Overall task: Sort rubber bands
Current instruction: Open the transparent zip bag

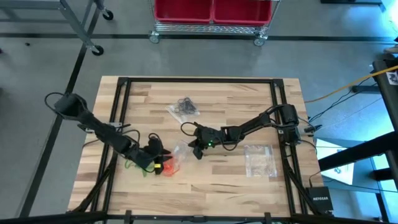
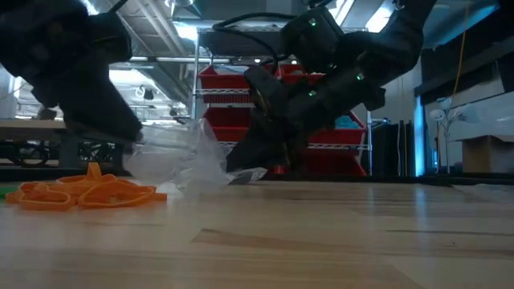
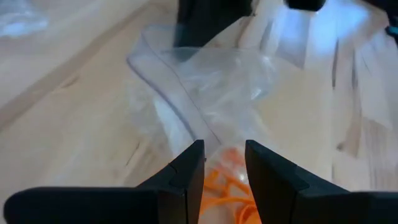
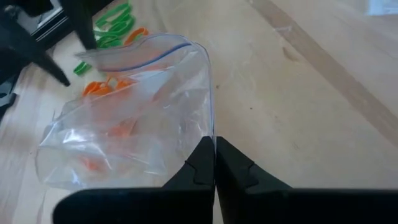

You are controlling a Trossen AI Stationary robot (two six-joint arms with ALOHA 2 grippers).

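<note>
Both arms meet mid-desk (image 1: 261,186) over one clear bag (image 4: 130,118). The right gripper (image 4: 214,155) is clamped on the bag's edge, fingers pressed together with the film between them. The left gripper (image 3: 224,165) stands narrowly parted at the bag's other side, film and orange rubber bands (image 2: 80,193) showing between its fingers; a firm hold cannot be confirmed. Green rubber bands (image 4: 112,25) lie loose just beyond the bag; black rubber bands (image 1: 185,104) sit apart in another bag. Judgement: keep the right pinch steady and lift slightly so the mouth stays open; feed orange loops in low, avoiding the green.
</note>
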